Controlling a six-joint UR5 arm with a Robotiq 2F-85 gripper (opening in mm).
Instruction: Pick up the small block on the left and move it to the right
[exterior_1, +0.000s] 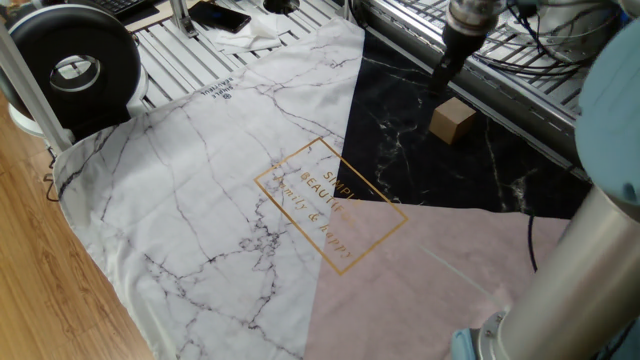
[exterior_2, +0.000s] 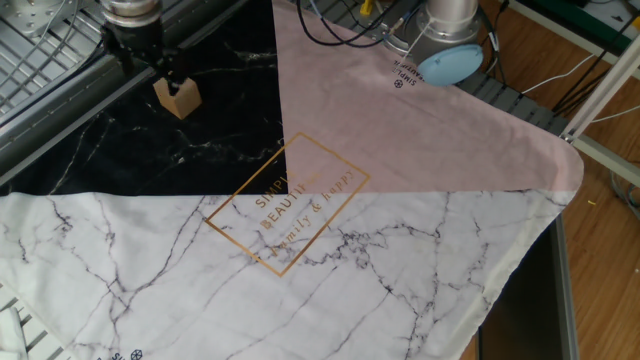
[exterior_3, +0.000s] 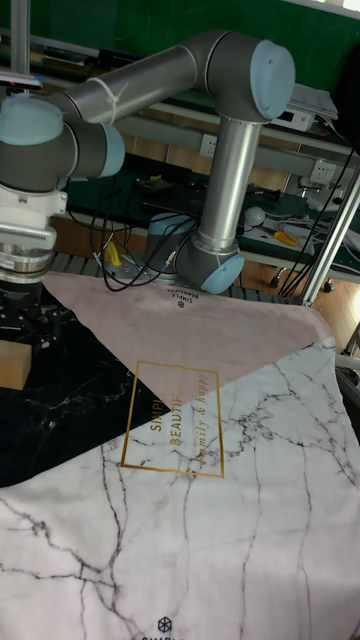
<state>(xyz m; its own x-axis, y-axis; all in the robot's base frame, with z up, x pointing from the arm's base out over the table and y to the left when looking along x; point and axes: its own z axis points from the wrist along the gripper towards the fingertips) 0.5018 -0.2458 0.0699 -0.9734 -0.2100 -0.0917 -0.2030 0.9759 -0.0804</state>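
The small block (exterior_1: 452, 120) is a plain tan wooden cube resting on the black marble part of the cloth (exterior_1: 400, 170). It also shows in the other fixed view (exterior_2: 177, 97) and at the left edge of the tall view (exterior_3: 12, 362). My gripper (exterior_1: 438, 85) hangs just above and behind the block, its fingers pointing down. Seen from the other side, the gripper (exterior_2: 150, 68) looks open, with one fingertip close to the block's top far edge. Nothing is held. In the tall view the gripper (exterior_3: 22, 322) is dark against the black cloth, right above the block.
The cloth also has a white marble part (exterior_1: 200, 200) and a pink part (exterior_2: 420, 120), with a gold-framed print (exterior_1: 330, 205) at the centre. A black round device (exterior_1: 75, 62) and a phone (exterior_1: 220, 15) lie beyond the cloth. Slatted metal rails (exterior_1: 520, 75) and cables run behind the block. The arm's base (exterior_2: 450, 45) stands by the pink corner.
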